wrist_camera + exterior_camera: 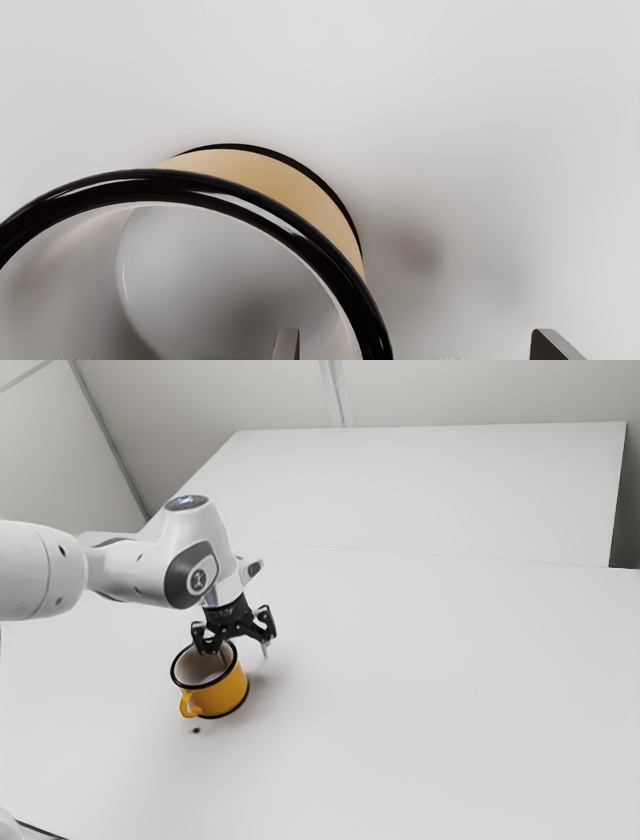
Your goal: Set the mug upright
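One glossy yellow-orange, black-rimmed round mug point(228, 694) here, and it's got one curved yellow handle point(187, 709)! One white-and-grey jointed robot arm point(145, 572), one black gripper point(244, 655), two slim grey fingers point(552, 346), and there, one small dark round spot point(196, 730) on the white surface point(420, 690)!

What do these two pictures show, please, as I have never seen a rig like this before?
Both are simulated renders of one robot arm at a white table. The exterior view comes from a camera at the arm's side; the wrist view comes from one on the arm's hand, with its fingertips at the bottom edge.

The arm ends in a black two-finger gripper. Below it, a yellow enamel-style mug with black edging stands upright, its mouth facing up. A small dark spot shows on the tabletop near the mug's handle.

Nothing is held: the fingers are apart, one at the mug's mouth, the other outside its rim.
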`<state>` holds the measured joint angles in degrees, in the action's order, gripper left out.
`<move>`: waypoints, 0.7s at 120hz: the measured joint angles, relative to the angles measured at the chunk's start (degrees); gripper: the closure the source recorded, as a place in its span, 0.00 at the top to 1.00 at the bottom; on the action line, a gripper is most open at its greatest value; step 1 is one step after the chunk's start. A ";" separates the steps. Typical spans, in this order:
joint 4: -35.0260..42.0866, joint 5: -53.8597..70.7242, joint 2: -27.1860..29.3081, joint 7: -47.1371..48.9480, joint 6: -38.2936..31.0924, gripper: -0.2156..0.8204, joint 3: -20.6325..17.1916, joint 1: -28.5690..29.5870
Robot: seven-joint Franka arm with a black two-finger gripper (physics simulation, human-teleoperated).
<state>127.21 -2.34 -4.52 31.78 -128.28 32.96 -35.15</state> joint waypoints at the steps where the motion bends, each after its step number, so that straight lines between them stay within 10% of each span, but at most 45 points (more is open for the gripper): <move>1: -0.03 -0.09 0.12 -0.03 0.12 0.68 0.00 -0.01; 60: -6.39 -0.69 6.67 -3.94 11.94 0.78 0.17 0.93; 84: -10.46 2.40 9.13 -9.74 15.26 0.79 -8.68 10.23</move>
<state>116.75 0.07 4.61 22.04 -113.02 24.28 -24.92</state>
